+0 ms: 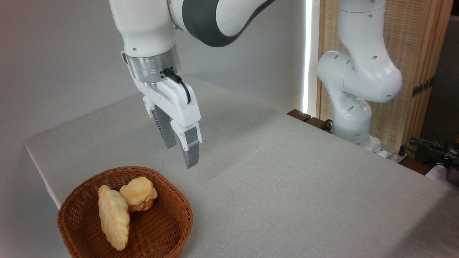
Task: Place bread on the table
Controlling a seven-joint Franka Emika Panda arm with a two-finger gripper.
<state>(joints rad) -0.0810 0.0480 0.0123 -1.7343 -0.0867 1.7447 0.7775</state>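
Your gripper (181,154) hangs empty, fingers fully apart, above the basket (171,229). The bread (139,193) sits inside, touching the croissant loaf (114,216), so you might easily snag that instead.

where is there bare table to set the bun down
Bare table runs from the basket rightward to the arm base, and behind the gripper. Crowded only inside the basket, where the bun touches the croissant loaf.

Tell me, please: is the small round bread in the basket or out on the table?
In. The bread lies inside the wicker basket, touching the longer loaf. The gripper hangs above, holding nothing.
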